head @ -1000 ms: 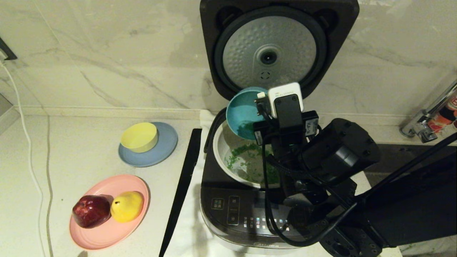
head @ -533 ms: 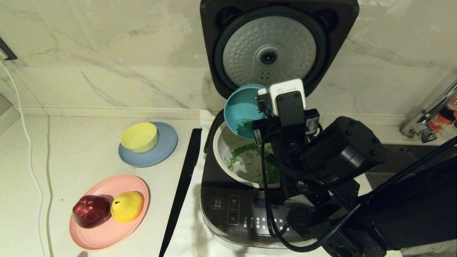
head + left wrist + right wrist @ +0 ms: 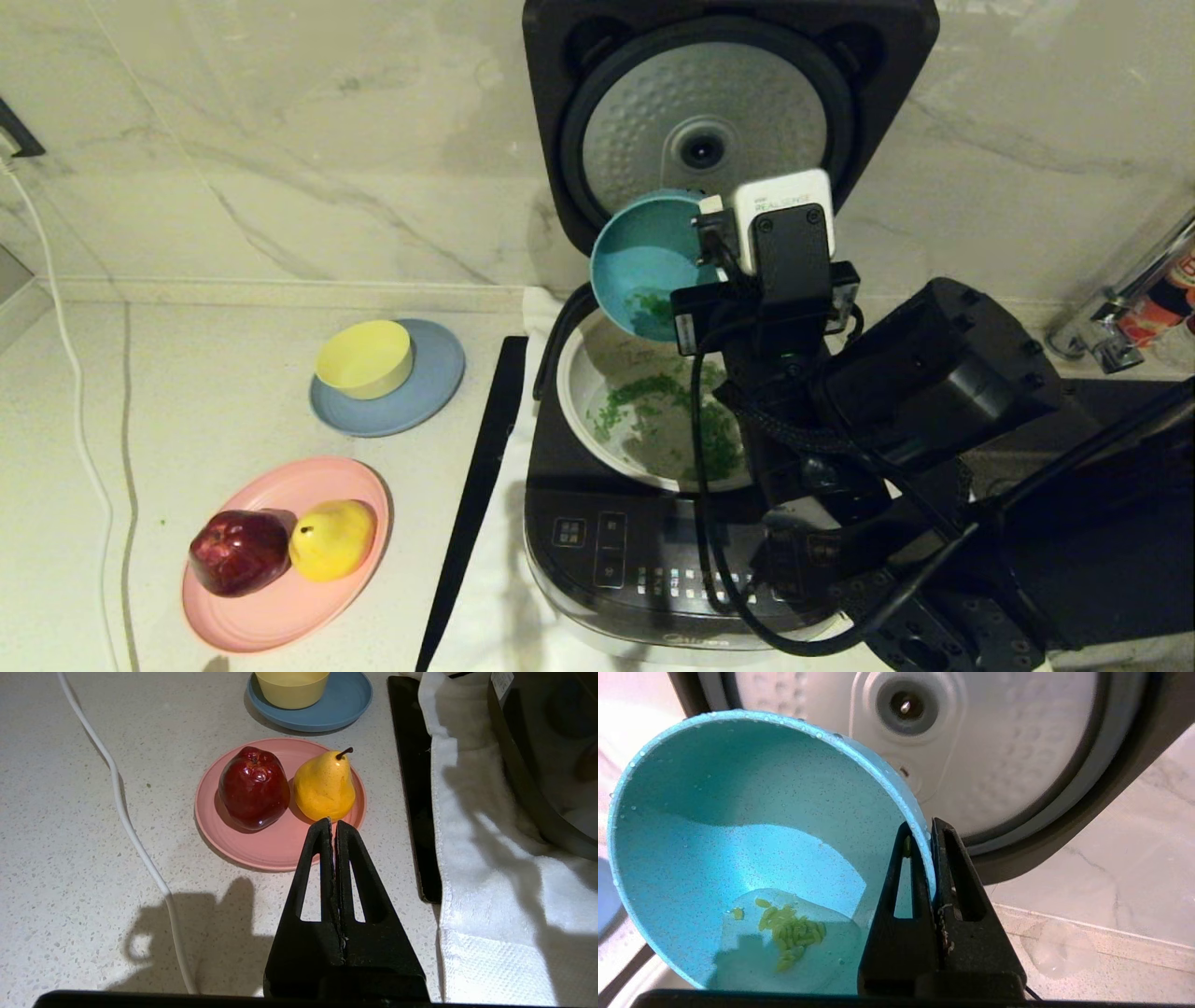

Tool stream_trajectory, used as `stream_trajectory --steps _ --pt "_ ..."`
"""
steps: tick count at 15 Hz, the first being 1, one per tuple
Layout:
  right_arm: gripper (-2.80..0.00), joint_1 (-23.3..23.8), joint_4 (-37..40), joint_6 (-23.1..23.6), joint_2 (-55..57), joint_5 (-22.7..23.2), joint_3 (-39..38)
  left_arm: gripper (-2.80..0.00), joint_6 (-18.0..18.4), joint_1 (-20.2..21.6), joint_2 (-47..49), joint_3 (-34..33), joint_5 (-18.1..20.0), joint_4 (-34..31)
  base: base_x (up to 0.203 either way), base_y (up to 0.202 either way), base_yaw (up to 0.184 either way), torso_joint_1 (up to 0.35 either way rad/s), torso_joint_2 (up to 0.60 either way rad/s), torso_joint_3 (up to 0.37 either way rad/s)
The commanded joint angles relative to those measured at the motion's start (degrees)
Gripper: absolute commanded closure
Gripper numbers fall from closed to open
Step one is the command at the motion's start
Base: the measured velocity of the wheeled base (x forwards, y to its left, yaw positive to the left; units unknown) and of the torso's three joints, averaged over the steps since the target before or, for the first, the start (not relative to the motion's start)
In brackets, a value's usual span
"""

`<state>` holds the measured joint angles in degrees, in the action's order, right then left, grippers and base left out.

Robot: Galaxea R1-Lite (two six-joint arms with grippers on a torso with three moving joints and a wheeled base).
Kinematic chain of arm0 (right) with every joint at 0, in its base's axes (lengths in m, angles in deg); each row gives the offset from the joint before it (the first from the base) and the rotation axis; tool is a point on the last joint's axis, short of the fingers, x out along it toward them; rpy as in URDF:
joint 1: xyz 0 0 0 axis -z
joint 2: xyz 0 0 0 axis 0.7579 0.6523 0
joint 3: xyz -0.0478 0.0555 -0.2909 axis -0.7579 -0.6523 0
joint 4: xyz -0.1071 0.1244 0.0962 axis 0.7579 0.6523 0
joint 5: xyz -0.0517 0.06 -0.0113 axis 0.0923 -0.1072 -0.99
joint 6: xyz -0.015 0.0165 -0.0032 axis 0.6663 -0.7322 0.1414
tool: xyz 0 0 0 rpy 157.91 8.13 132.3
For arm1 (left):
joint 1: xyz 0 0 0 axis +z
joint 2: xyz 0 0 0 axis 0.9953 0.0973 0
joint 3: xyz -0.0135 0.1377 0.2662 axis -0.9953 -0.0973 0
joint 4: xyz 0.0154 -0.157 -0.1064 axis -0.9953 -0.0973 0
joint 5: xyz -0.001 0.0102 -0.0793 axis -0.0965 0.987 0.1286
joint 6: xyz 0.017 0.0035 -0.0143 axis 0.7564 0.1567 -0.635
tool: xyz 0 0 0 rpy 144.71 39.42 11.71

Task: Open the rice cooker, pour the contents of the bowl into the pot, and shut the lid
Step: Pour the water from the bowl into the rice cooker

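Observation:
The dark grey rice cooker [image 3: 644, 560] stands with its lid [image 3: 705, 131] raised upright, dimpled silver underside [image 3: 1017, 742] facing me. The cream-white pot [image 3: 597, 364] holds water and chopped green bits. My right gripper [image 3: 927, 828] is shut on the rim of the teal-blue bowl [image 3: 644, 271] [image 3: 738, 858], one finger inside and one outside. The bowl hangs tilted over the pot's far side, a few green bits still stuck inside it. My left gripper [image 3: 332, 822] is shut and empty, well above the counter near the pink plate.
A pink plate [image 3: 271, 607] [image 3: 261, 851] carries a red apple [image 3: 238, 551] and a yellow pear [image 3: 334, 539]. A yellow bowl [image 3: 364, 357] sits on a grey-blue plate [image 3: 434, 387]. A black strip [image 3: 476, 495] and white cloth [image 3: 490, 858] lie beside the cooker. A white cable [image 3: 75, 411] runs at the left.
My right gripper has lifted the teal bowl up and slightly right, toward the raised lid. The left arm has not moved.

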<state>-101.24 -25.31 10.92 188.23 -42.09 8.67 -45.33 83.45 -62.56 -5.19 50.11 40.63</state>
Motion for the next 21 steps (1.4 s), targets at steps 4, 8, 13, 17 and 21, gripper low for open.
stream_trajectory --steps 4,8,13,17,21 --pt "0.00 0.33 -0.48 -0.40 -1.52 1.17 0.17 0.00 -0.06 0.00 -0.06 -0.18 -0.01 0.02 0.000 0.000 0.000 0.000 0.00 0.000" --pt "0.00 0.36 -0.48 -4.72 -0.04 1.20 -5.09 0.00 0.03 0.00 -0.06 -0.18 -0.01 0.02 0.000 0.000 0.000 0.000 0.00 0.000" --pt "0.00 0.39 -0.48 -4.10 -1.14 1.38 -2.59 0.00 -0.04 0.00 -0.05 -0.18 -0.01 0.02 0.000 0.000 0.000 0.000 0.00 0.000" --pt "0.00 0.36 -0.48 -4.35 0.90 1.38 -4.79 0.00 -0.06 0.00 0.02 -0.18 -0.01 0.02 0.000 0.000 0.000 0.000 0.00 0.000" --pt "0.00 0.37 -0.48 -4.17 -0.31 1.38 -1.33 0.00 -0.06 0.00 0.01 -0.18 -0.01 0.02 0.000 0.000 0.000 0.000 0.00 0.000"
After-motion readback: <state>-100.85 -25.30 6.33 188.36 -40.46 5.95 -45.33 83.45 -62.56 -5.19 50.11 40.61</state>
